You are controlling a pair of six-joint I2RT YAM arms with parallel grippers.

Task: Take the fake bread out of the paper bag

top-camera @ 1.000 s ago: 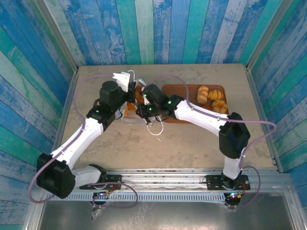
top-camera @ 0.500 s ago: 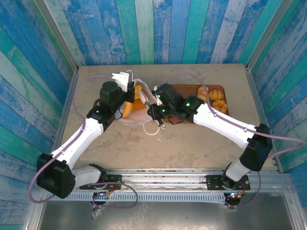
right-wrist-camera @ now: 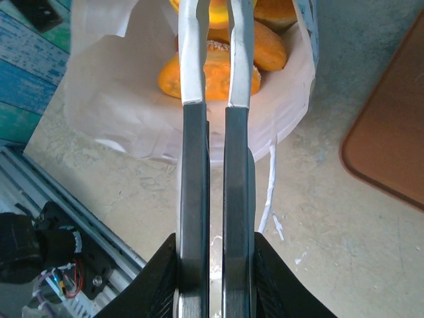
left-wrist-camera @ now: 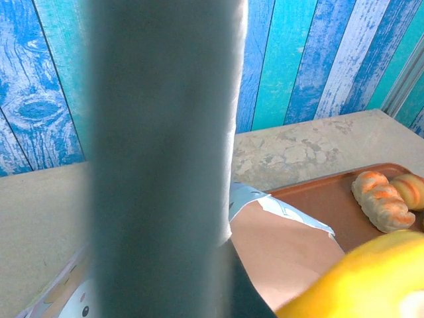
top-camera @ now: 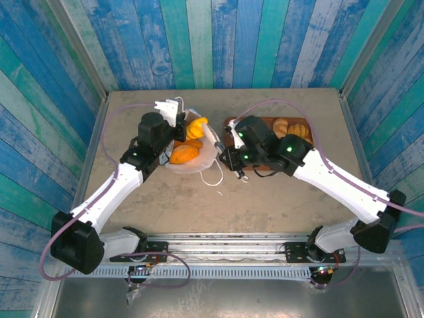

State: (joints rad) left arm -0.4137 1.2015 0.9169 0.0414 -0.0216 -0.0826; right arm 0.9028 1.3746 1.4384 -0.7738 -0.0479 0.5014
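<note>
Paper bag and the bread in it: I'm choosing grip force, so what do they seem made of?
The paper bag looks like thin matte white paper, creased and sagging. The fake bread looks like smooth orange plastic with slight sheen, possibly foam.

The right end effector (right-wrist-camera: 215,13) has its fingers drawn close with a thin slit between, tips over the paper bag (right-wrist-camera: 126,99), which lies open showing the fake bread (right-wrist-camera: 268,50). A white cord (right-wrist-camera: 268,192) trails on the worktop (right-wrist-camera: 331,238) beside a brown tray (right-wrist-camera: 391,132)
</note>
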